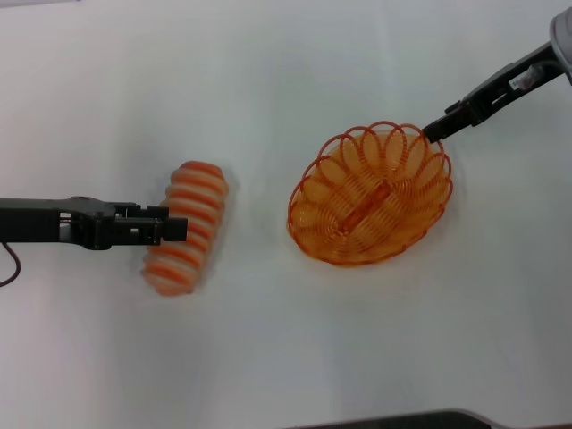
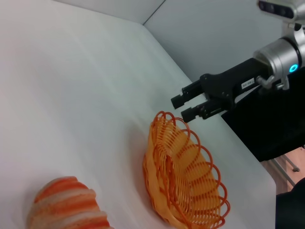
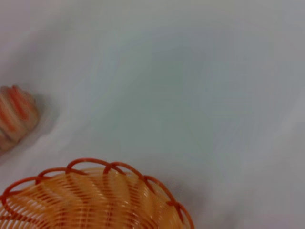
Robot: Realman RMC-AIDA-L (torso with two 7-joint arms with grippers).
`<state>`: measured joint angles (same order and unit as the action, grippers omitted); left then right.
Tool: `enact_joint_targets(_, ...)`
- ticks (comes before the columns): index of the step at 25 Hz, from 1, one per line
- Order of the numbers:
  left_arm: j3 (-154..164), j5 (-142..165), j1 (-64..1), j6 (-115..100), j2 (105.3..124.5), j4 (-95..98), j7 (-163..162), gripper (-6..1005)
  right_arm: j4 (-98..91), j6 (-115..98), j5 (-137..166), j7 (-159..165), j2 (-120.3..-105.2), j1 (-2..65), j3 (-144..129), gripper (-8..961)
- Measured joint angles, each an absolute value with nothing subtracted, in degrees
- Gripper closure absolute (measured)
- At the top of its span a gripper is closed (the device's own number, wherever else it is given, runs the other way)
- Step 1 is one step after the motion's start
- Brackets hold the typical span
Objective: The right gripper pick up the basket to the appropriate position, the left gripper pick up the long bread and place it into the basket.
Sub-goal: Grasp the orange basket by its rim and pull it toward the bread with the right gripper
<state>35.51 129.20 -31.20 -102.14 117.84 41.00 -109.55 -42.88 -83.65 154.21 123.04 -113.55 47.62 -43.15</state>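
The long bread (image 1: 189, 225), striped orange and cream, is at the left of the white table. My left gripper (image 1: 176, 225) comes in from the left and is part open above the bread's middle. The bread's end shows in the left wrist view (image 2: 66, 206). The orange wire basket (image 1: 371, 195) stands right of centre, empty, and shows in the left wrist view (image 2: 183, 176) and the right wrist view (image 3: 95, 198). My right gripper (image 2: 183, 107) is open, just off the basket's far right rim and not touching it. It also shows in the head view (image 1: 436, 130).
The white table (image 1: 268, 98) is bare between bread and basket. A dark edge (image 1: 420, 420) lies along the near side. A thin cable (image 1: 9, 268) trails from the left arm.
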Motion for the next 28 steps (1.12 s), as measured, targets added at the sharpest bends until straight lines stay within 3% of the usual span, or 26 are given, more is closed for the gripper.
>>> enact_joint_targets(8, 35.8, 129.2, -31.1, -101.8, 117.88, 40.9, -109.5, 362, -41.5, -83.0, 154.3, 122.9, -114.78, 47.6, -43.6, 441)
enact_joint_targets(15, 36.1, 129.2, -30.9, -101.1, 118.02, 40.9, -109.5, 361, -38.2, -81.8, 155.0, 122.8, -114.91, 47.8, -43.7, 448)
enact_joint_targets(28, 37.0, 129.2, -30.8, -100.6, 118.04, 40.8, -109.5, 362, -38.3, -81.8, 154.2, 122.7, -114.91, 47.4, -42.9, 808)
